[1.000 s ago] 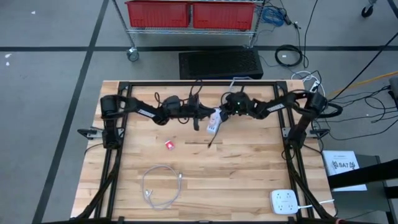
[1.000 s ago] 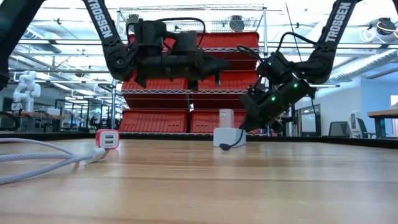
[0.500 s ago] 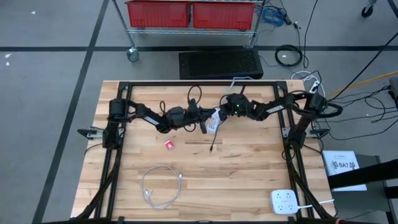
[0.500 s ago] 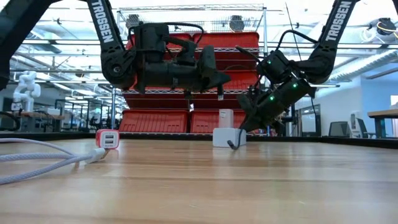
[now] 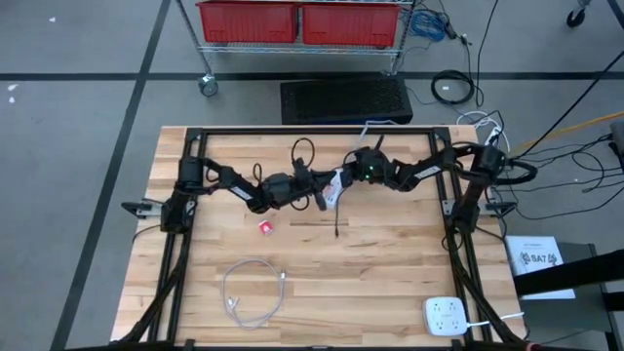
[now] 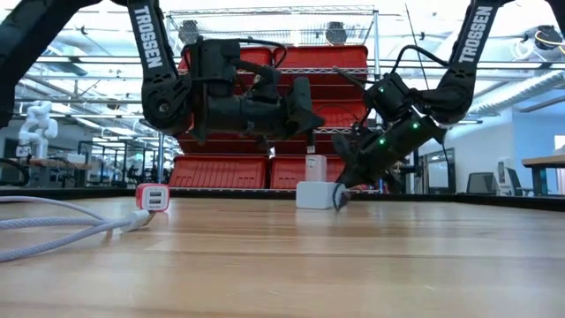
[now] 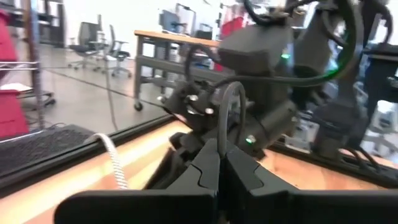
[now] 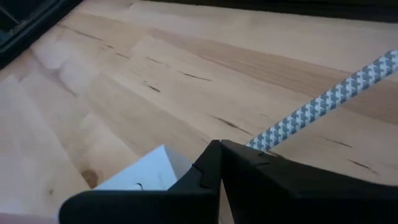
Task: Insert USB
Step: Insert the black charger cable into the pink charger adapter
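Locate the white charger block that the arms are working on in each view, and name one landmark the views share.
High view: white charger block at table centre, between the two grippers.
Low view: on the tabletop, centre, at the right gripper.
Left wrist view: not visible.
Right wrist view: pale corner beside the fingers.
Shared landmark: red bins, high and low views.

Robotics lab: wire shelving (image 6: 265, 97), red bins (image 5: 297, 21), desks (image 7: 180, 46).

White charger (image 8: 146, 175) behind right-wrist fingers.
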Robot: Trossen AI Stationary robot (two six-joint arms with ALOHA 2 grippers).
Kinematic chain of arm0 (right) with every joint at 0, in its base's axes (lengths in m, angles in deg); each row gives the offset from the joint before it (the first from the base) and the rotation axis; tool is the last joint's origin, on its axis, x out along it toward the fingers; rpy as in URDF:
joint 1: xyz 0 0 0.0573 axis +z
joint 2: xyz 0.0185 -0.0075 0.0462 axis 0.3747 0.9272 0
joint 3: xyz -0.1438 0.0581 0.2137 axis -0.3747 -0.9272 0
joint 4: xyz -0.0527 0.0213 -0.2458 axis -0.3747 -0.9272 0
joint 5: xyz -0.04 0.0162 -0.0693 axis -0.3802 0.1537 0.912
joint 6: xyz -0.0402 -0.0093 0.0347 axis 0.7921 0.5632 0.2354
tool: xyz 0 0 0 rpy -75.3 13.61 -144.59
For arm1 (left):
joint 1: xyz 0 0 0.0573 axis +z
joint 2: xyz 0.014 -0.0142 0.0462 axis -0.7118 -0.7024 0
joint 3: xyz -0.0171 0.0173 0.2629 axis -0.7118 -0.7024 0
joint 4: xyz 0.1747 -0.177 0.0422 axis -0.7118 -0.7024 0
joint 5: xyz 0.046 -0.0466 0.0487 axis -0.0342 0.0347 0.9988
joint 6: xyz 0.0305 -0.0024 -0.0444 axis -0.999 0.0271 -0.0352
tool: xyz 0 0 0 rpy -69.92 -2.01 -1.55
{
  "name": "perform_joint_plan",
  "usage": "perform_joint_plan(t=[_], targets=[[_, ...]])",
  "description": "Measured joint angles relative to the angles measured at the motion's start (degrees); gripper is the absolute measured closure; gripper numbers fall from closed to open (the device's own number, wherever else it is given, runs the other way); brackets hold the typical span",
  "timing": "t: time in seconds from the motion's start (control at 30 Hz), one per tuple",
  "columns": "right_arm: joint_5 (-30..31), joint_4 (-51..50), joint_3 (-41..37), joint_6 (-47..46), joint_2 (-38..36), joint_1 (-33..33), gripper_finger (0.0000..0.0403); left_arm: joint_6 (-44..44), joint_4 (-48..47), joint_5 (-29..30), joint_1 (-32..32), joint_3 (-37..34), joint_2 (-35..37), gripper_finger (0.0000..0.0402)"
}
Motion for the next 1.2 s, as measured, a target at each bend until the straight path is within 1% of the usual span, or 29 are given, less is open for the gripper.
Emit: perform_joint_plan(t=[0.13, 0.4, 0.63, 0.83, 1.03, 1.2], targets=[[0.6, 2.2, 0.0, -1.1, 0.9, 0.6, 0.0403, 1.0, 0.6, 2.4, 0.0, 0.0, -0.8, 0.0396], [1.8, 2.5, 2.5, -1.5, 3.2, 1.8, 0.0403, 0.9, 1.3, 2.5, -0.1, 0.4, -0.9, 0.0396], [2.5, 2.4, 2.6, -1.4, 3.3, 1.8, 0.0403, -2.2, 0.1, 2.5, -1.0, 0.4, -0.9, 0.0396], [2.7, 2.1, 2.6, -0.9, 3.3, 1.8, 0.0403, -6.6, -0.1, 2.5, -1.3, 0.4, -0.9, 0.0396], [2.8, 1.9, 2.6, -0.9, 3.3, 1.8, 0.0403, -7.1, -0.3, 0.4, -1.1, 0.4, -0.9, 0.0396], [2.9, 1.6, 2.6, -0.4, 3.3, 1.8, 0.0403, -8.0, -1.0, -4.4, 0.4, 0.4, -0.4, 0.0396]])
